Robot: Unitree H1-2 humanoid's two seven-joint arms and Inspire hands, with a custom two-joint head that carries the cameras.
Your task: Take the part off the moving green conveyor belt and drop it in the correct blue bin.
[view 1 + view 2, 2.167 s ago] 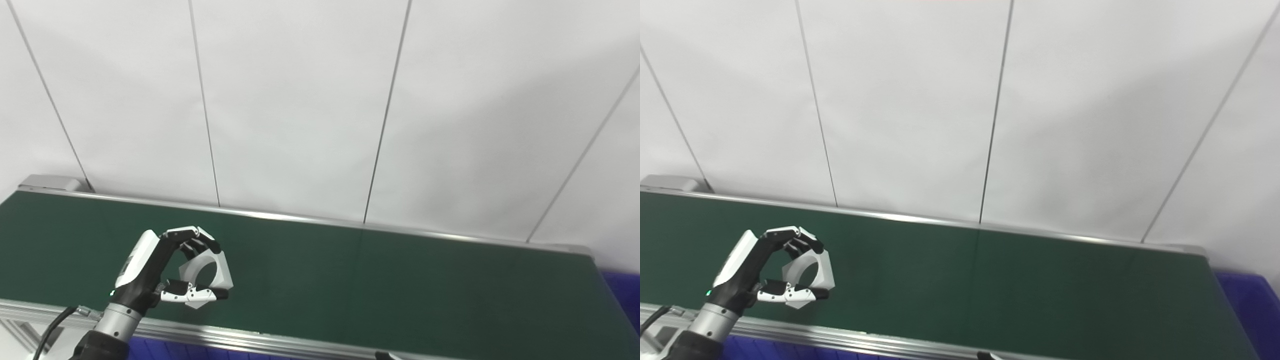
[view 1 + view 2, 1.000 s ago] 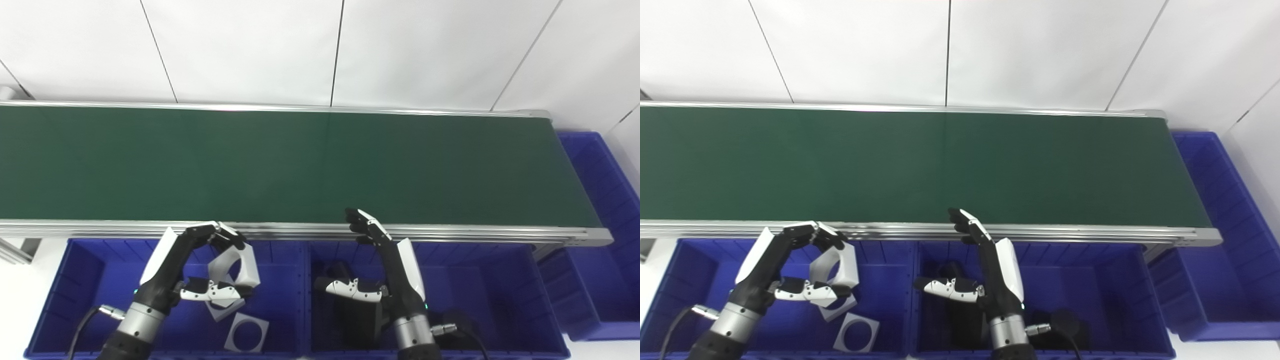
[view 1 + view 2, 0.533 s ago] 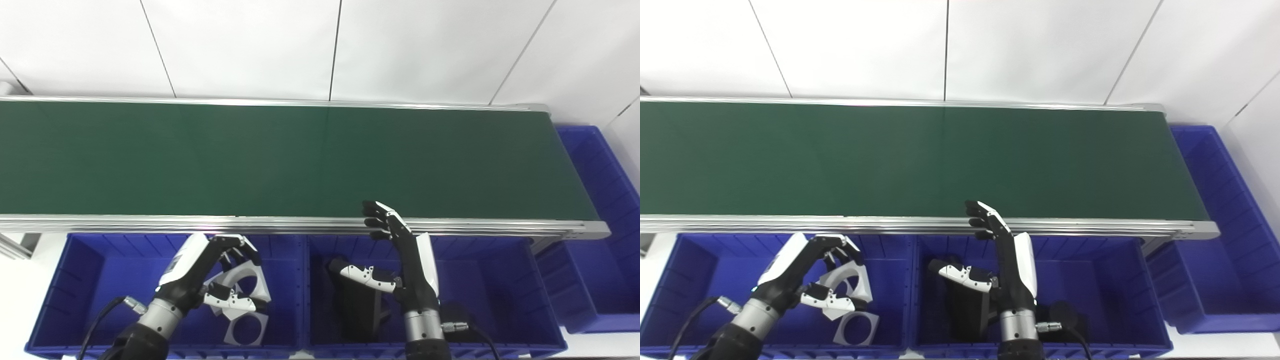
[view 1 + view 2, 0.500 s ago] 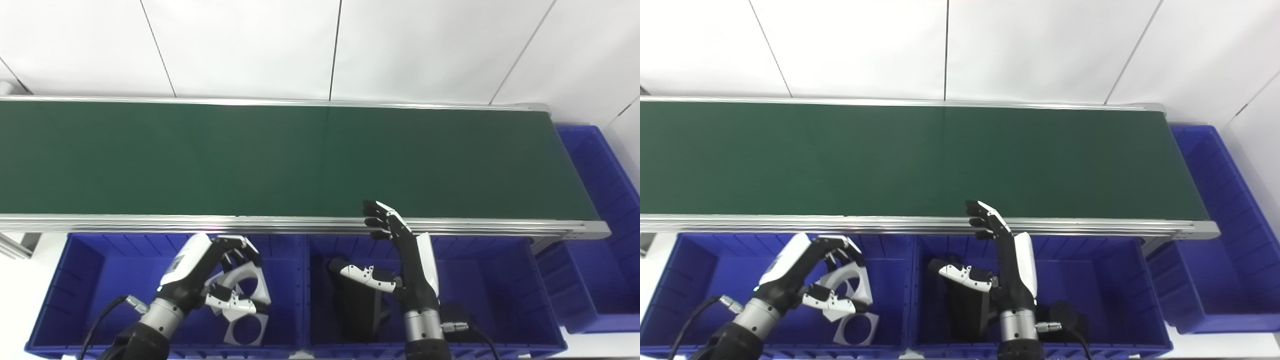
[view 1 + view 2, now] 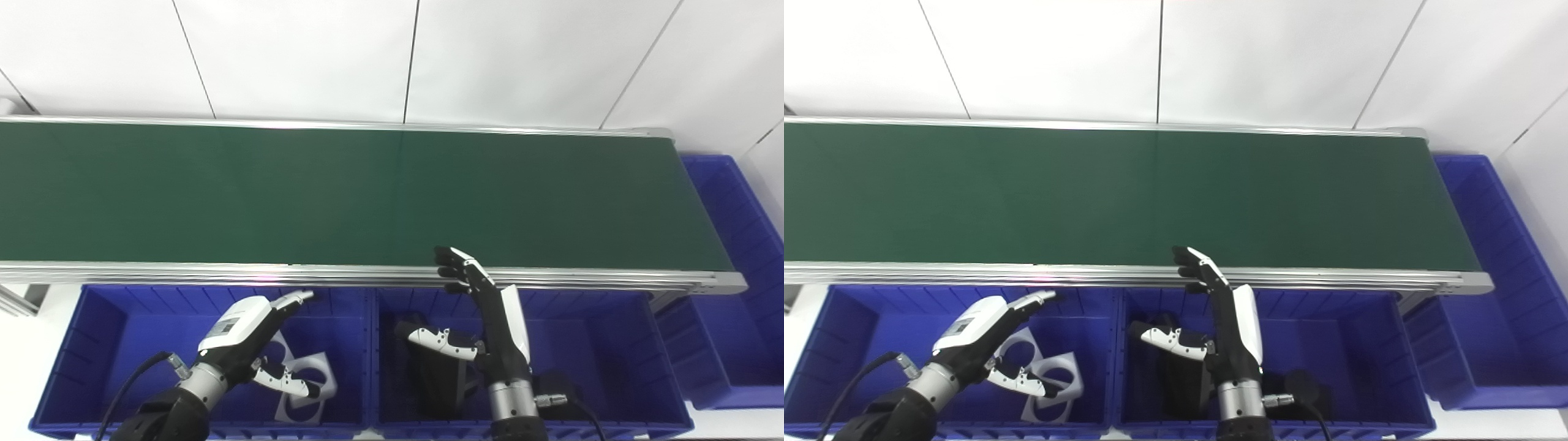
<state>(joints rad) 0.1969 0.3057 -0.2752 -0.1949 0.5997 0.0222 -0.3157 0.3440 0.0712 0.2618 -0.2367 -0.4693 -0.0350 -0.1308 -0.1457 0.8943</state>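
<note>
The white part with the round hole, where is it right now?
The white part lies in the left blue bin, on other white parts, just below the open left hand.

The white part (image 5: 318,378), a flat plate with a round hole, lies tilted on other white plates (image 5: 298,409) inside the left blue bin (image 5: 104,343), at seven o'clock from the bare green belt (image 5: 343,196).

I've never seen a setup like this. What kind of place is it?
Probably a test cell for factory-style parts sorting: a long green belt along a plain white wall, blue bins below its near edge holding white parts and black parts.
</note>
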